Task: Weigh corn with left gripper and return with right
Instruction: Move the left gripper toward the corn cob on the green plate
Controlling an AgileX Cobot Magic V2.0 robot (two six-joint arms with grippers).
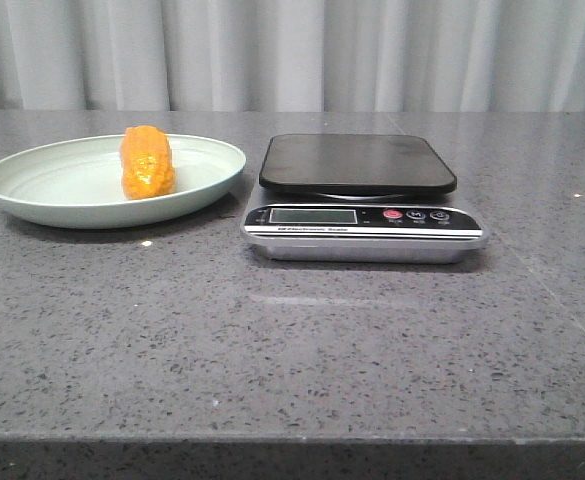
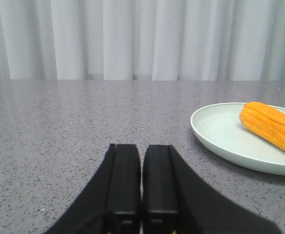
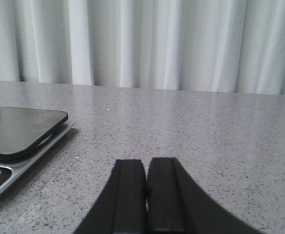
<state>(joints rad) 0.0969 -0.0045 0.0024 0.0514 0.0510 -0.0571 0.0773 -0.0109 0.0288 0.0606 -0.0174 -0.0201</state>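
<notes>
The orange-yellow corn [image 1: 146, 162] lies on a pale green plate [image 1: 62, 205] at the table's left. It also shows in the left wrist view [image 2: 271, 126], on the plate [image 2: 220, 131], ahead and off to one side of my left gripper [image 2: 142, 146]. That gripper is shut and empty, low over the bare table. The kitchen scale [image 1: 362, 195] with its black platform stands right of the plate. My right gripper [image 3: 146, 161] is shut and empty, with the scale [image 3: 15, 136] off to its side. Neither gripper shows in the front view.
The grey speckled tabletop [image 1: 302, 350] stretches to the front edge. A white curtain [image 1: 292, 50] hangs behind the table. The scale's display and buttons [image 1: 362, 216] face the front.
</notes>
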